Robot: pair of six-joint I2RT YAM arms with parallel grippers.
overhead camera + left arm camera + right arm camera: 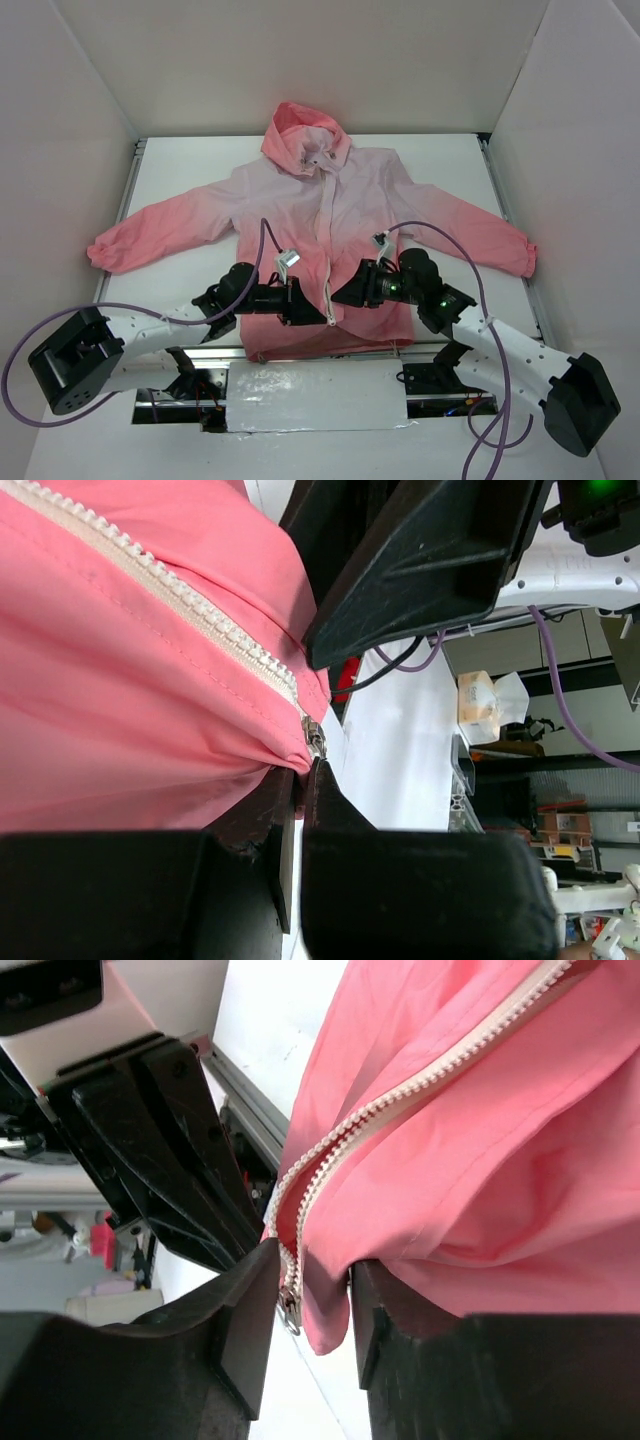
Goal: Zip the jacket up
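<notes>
The jacket lies flat and face up on the white table, hood at the far end, both sleeves spread outward, hem at the near edge. The fabric is thin, smooth and lightly creased. Colour grades from pale lilac-pink at the chest to coral at the hem, the cuffs and the hood. The zipper is a light, toothed plastic strip running down the centre front. Its small metal slider sits at the bottom end, just above the hem.

Both arms reach forward low over the table and converge from either side on the bottom of the zipper. The two black grippers are near each other there.

The left gripper comes in from the left. Its wedge-shaped black fingers are closed to a thin slit and pinch the coral fabric directly below the slider. The fabric puckers toward the pinch point.

The right gripper comes in from the right. Its fingers stand apart. The zipper end, the slider and a fold of hem fabric hang in the gap. No clamping is visible.
</notes>
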